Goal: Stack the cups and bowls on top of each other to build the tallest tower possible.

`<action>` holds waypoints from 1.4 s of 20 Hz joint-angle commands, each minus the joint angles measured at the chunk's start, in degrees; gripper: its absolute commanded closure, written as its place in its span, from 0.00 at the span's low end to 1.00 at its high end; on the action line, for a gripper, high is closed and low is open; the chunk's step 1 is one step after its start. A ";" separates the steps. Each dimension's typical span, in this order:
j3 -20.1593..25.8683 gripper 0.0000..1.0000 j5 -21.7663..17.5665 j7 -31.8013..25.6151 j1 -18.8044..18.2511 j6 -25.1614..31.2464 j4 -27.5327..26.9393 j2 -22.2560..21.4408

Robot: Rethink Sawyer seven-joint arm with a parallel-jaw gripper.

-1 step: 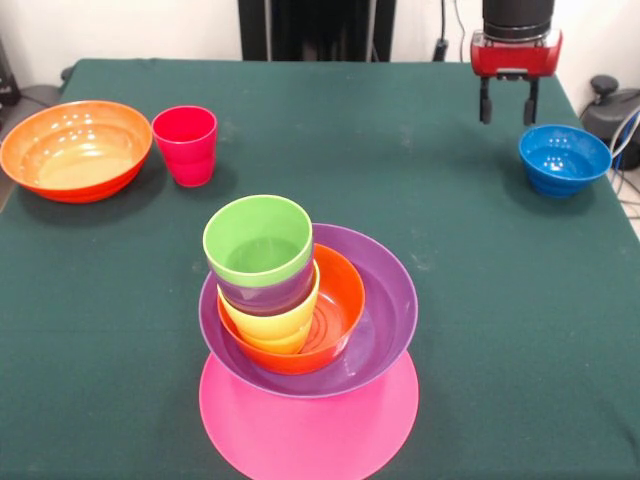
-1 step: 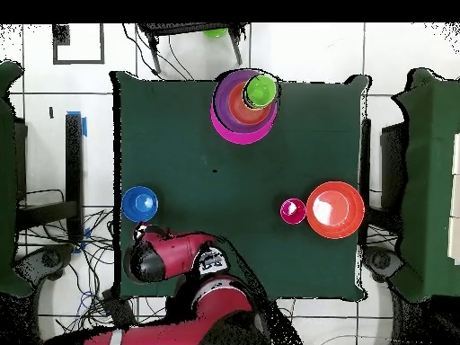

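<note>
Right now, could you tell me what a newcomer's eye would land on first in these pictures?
First the tower at the table's near middle in the front view: a green cup tops nested cups inside an orange bowl and a purple bowl on an upturned pink bowl. Next, the large orange bowl and red cup far left. Last, the red claw, open, hanging beside the blue bowl.
</note>
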 commanded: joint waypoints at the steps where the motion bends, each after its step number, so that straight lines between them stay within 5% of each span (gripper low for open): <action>1: 2.29 0.00 2.90 6.76 0.79 -0.76 -5.50 3.59; 28: 1.03 0.00 7.55 5.72 3.34 3.85 -7.22 -0.87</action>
